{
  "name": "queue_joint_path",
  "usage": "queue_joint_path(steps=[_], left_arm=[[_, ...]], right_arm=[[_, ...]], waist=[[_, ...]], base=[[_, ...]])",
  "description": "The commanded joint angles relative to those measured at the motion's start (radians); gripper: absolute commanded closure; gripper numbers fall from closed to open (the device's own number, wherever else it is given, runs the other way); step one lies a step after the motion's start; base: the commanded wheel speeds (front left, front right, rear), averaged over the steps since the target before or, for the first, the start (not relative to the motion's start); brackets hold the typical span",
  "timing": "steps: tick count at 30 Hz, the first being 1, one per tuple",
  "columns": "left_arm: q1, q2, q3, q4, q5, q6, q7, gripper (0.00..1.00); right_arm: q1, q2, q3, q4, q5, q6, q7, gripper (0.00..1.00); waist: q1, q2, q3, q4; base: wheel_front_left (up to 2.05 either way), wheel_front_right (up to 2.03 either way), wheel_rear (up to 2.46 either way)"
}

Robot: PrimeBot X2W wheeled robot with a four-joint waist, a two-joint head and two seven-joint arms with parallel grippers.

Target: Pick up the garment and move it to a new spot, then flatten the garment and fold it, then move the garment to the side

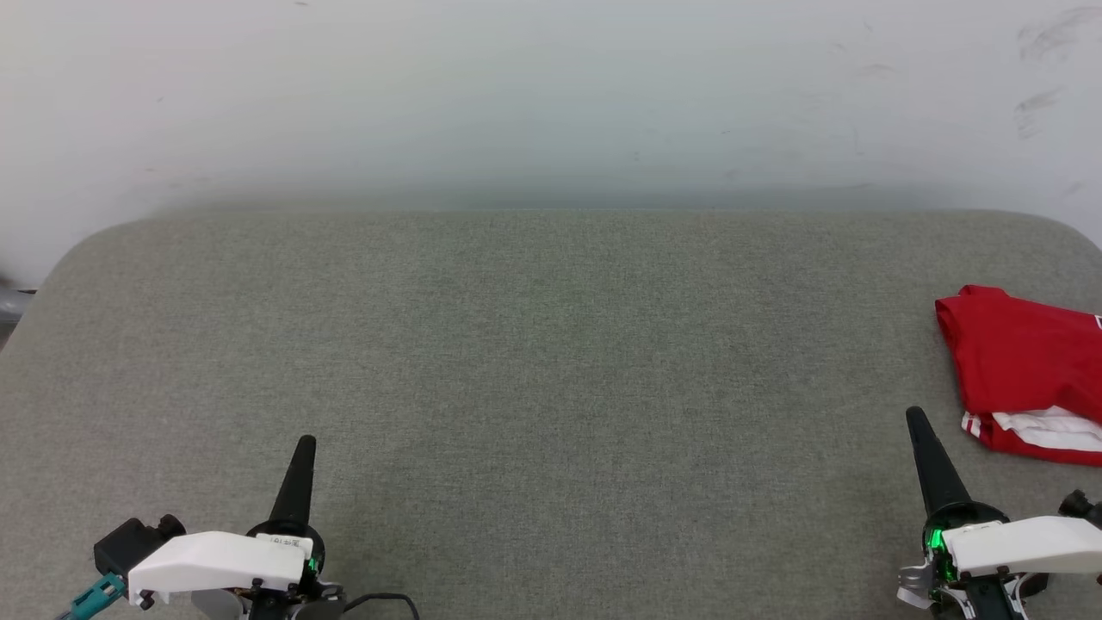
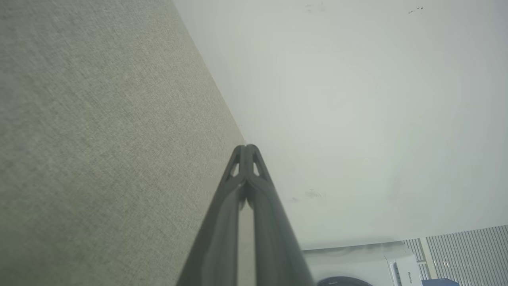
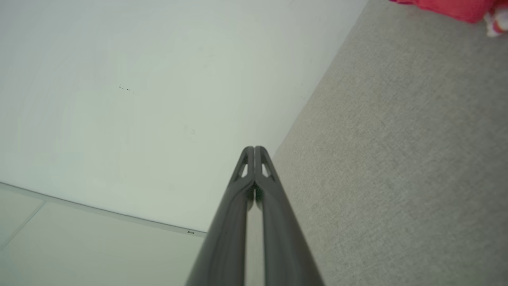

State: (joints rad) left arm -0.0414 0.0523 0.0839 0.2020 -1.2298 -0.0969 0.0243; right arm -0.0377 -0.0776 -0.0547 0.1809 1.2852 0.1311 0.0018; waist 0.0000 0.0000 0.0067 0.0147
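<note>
The red cotton jersey with white sleeve (image 1: 1024,362) lay just right of and beyond my right claw (image 1: 914,418), well apart from my left claw (image 1: 306,441); both were pinched shut, empty.

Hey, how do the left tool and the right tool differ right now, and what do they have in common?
1. The right tool sits close beside the red garment; the left tool is far across the grey surface from it.
2. In the head view, the left tool's tip leans rightward and the right tool's tip leans leftward.

Shared: both are shut, hold nothing, and point toward the wall.
</note>
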Motion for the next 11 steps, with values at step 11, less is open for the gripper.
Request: queue_joint_path(steps=[11], left_arm=[[-0.036, 0.0, 0.012, 0.011, -0.123, -0.014, 0.03, 1.0]], right_arm=[[-0.034, -0.004, -0.009, 0.017, 0.116, 0.0, 0.027, 1.0]], waist=[[0.0, 0.0, -0.001, -0.004]], base=[[0.0, 0.0, 0.0]])
